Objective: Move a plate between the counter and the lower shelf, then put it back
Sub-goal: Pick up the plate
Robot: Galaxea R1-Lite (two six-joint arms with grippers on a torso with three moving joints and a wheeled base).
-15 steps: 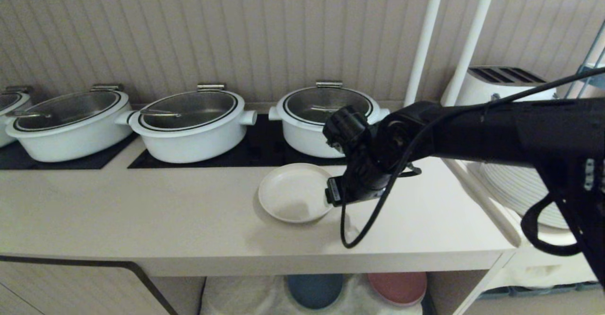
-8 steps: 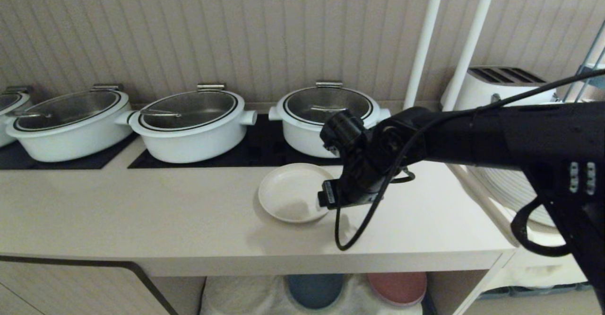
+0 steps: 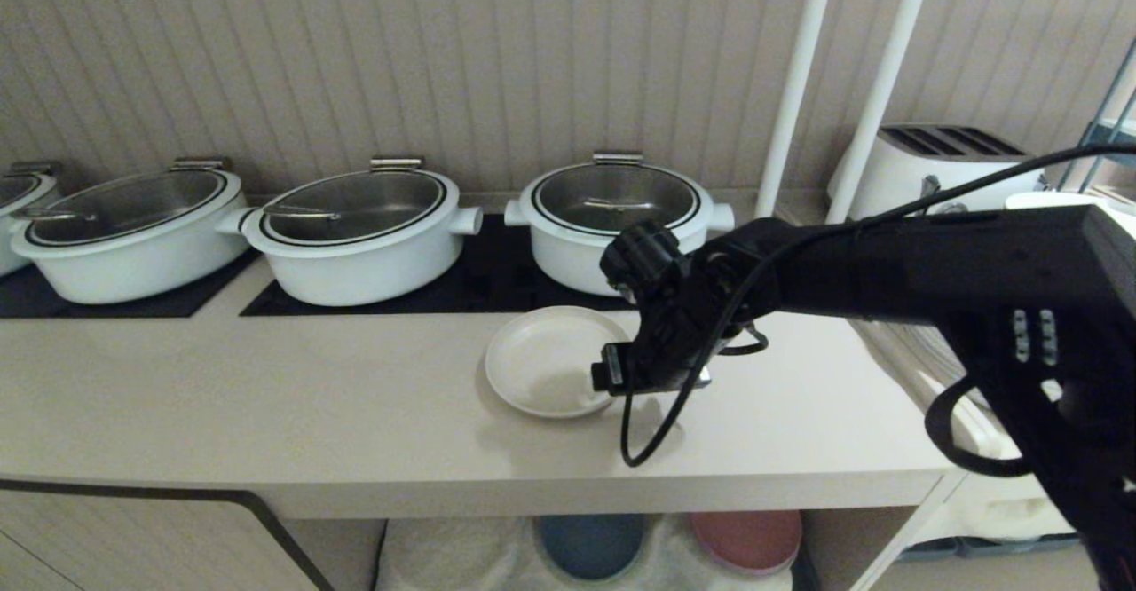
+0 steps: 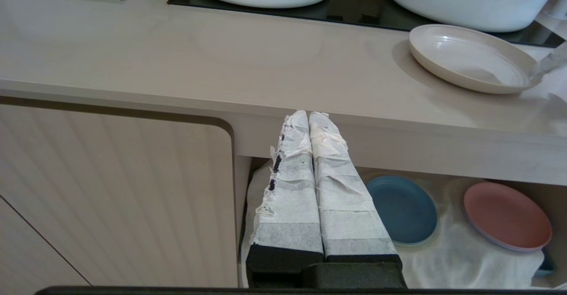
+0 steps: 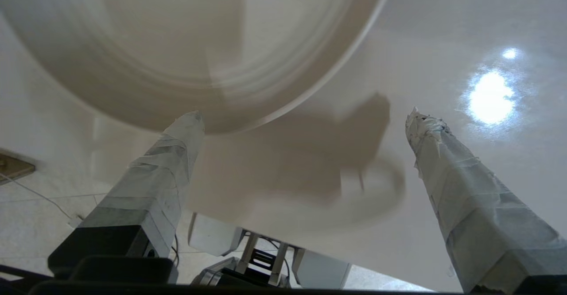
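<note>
Now the plate is lying flat on the counter, near its right end, just in front of a pot. The right gripper is hanging beside its right rim, fingers spread wide and gripping nothing. The left gripper is waiting closed above the counter's front edge

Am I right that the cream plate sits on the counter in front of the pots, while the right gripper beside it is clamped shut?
Not quite. The right gripper is open: the right wrist view shows its fingers spread wide, holding nothing. The rest stands: the plate lies on the counter in front of the pots.
</note>
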